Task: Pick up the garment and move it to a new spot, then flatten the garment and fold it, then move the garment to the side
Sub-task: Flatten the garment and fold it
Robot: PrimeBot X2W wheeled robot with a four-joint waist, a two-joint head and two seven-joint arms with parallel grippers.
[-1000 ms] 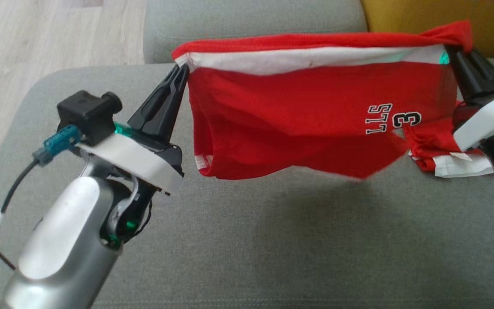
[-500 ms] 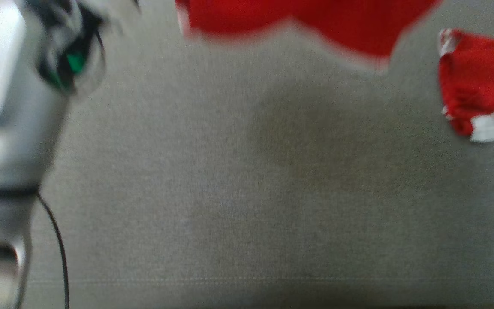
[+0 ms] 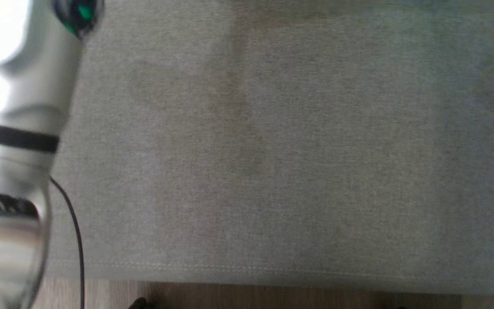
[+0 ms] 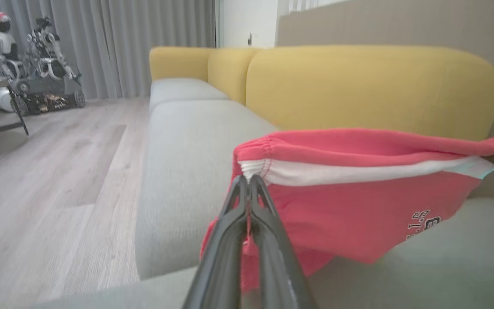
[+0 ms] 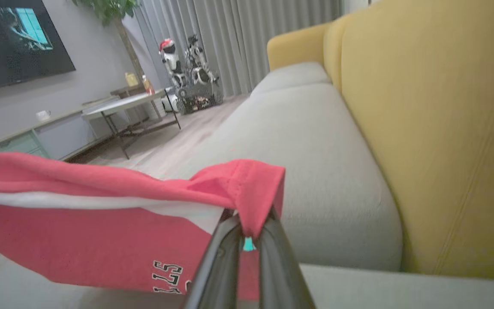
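The garment (image 4: 350, 214) is a pair of red shorts with a white stripe down the side and black-and-white lettering. It hangs stretched in the air between my two grippers, above the grey sofa seat (image 4: 187, 141). My left gripper (image 4: 249, 180) is shut on one end of the waistband. My right gripper (image 5: 249, 223) is shut on the other end of the garment (image 5: 79, 240), where red cloth drapes over the fingertips. In the head view my silver left forearm (image 3: 11, 128) rises at the left over the bare seat cushion (image 3: 272, 150).
The yellow sofa backrest (image 5: 435, 128) stands close behind the garment. Wooden floor (image 4: 49, 184) lies to the left of the sofa, and a strip of floor (image 3: 272, 296) runs below the cushion's front edge. A side table (image 5: 131, 107) and toy robots (image 5: 187, 68) stand far off.
The head camera has tipped down, so the garment and both grippers have left its picture; cushion, left forearm, a bit of the right arm and a strip of floor remain there. Both grips on the garment hold.
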